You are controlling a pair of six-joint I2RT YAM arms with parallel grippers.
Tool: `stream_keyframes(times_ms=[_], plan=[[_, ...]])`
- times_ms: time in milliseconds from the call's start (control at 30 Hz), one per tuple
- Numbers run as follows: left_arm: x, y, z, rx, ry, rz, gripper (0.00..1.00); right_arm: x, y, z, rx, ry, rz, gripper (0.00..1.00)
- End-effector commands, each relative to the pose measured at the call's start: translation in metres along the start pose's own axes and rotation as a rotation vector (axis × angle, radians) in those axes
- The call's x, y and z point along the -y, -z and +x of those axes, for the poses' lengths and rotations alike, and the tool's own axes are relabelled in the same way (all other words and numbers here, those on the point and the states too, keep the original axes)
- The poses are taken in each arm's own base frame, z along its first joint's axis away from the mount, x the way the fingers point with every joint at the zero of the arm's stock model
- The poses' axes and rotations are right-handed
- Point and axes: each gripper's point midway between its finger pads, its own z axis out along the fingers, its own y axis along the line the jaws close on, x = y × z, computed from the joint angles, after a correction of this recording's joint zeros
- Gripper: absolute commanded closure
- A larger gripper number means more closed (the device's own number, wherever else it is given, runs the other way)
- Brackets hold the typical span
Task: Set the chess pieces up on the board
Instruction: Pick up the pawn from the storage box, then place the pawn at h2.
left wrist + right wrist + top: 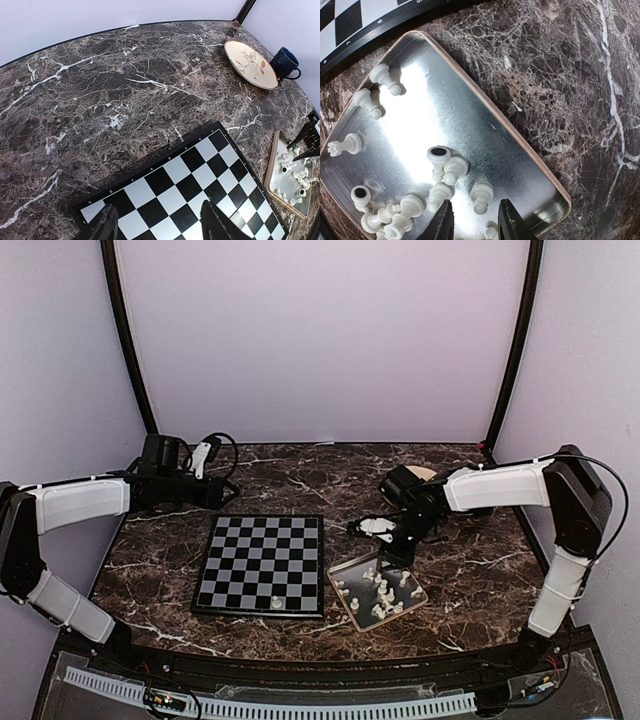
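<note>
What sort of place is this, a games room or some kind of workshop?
Most likely a robot test booth: plain white walls close in a marble-look table, two arms are mounted at its near edge, and a board and a tray of pieces are laid out for them.

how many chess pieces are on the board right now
1: a white piece on the board, near row, right of centre. The rest lie in the metal tray.

Top external: high at the front, facing down on the whole desk [300,480].
Left wrist: oblique, board [200,170] beyond left fingers [102,225].
Right wrist: close, tray [470,115] just beyond right fingers [442,222].
Shared: board, tray.
</note>
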Motion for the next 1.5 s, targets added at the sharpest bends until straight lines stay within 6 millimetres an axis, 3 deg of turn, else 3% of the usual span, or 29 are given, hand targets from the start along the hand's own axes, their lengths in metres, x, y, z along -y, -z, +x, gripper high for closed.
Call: stream_keyframes(times_ms=[0, 300, 500, 700, 833, 1167, 1300, 1467], plan=[[0.005, 0.003, -0.01, 0.024, -0.011, 0.013, 0.41, 0.01, -0.003, -0.01, 0.001, 0.0, 0.022, 0.7], [0.006, 0.002, -0.011, 0.023, -0.008, 0.021, 0.41, 0.012, -0.009, -0.006, -0.024, -0.006, 0.018, 0.85], [0.006, 0.001, -0.011, 0.021, -0.004, 0.024, 0.41, 0.014, 0.004, -0.01, -0.013, 0.01, 0.045, 0.92], [0.006, 0.002, -0.013, 0.025, -0.004, 0.024, 0.41, 0.008, 0.038, -0.052, 0.098, 0.054, 0.031, 0.94], [0.006, 0.002, -0.013, 0.023, -0.003, 0.021, 0.41, -0.009, 0.045, -0.081, 0.137, 0.123, 0.0, 0.94], [0.007, 0.005, -0.015, 0.03, -0.005, 0.021, 0.41, -0.08, 0.002, -0.131, 0.109, 0.349, -0.076, 0.94], [0.008, 0.006, -0.017, 0.035, -0.009, 0.022, 0.41, -0.1, -0.019, -0.137, 0.084, 0.397, -0.095, 0.94], [0.007, 0.008, -0.018, 0.042, -0.014, 0.017, 0.41, -0.107, -0.039, -0.136, 0.038, 0.403, -0.103, 0.94]])
